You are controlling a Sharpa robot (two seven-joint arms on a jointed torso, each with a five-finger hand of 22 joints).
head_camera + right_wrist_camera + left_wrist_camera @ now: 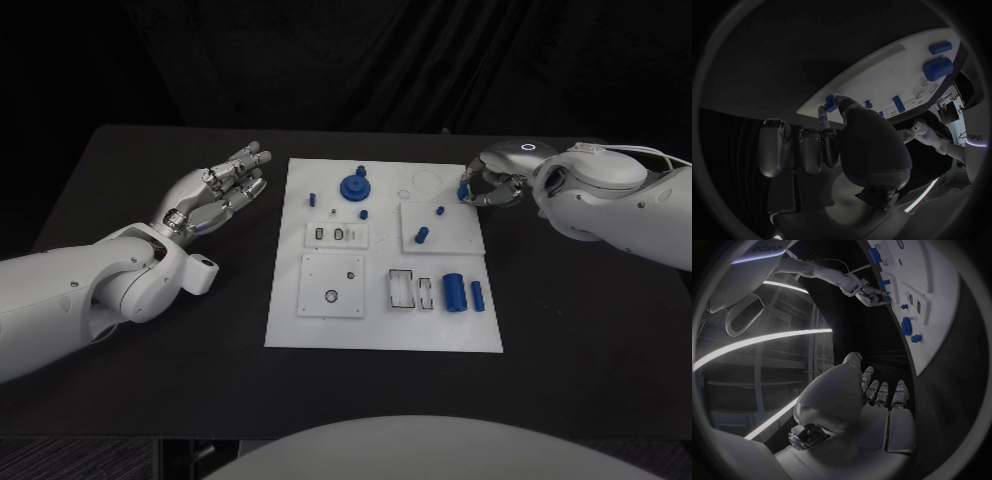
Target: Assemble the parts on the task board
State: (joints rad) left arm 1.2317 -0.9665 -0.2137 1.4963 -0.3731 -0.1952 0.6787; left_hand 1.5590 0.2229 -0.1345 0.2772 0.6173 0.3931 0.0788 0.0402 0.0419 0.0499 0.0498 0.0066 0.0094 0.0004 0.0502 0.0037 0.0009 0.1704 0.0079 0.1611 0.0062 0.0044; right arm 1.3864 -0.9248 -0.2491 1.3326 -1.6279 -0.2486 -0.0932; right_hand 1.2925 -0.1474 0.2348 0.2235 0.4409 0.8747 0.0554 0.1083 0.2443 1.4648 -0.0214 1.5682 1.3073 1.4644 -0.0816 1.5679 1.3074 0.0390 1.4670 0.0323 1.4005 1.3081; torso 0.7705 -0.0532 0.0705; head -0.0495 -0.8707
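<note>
While the right hand (490,186) pinches it, a blue part (464,192) sits between fingertips

A robotics lab: black-draped table (173,400), white task board (382,335), strip lights (761,340).

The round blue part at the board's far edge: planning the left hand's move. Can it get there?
Probably yes: the left hand is open beside the board, and nothing lies between it and the round blue part.

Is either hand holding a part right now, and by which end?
Left hand holds nothing. Right hand has fingertips on a small blue part at the board's far right corner; a true grip cannot be told.
</note>
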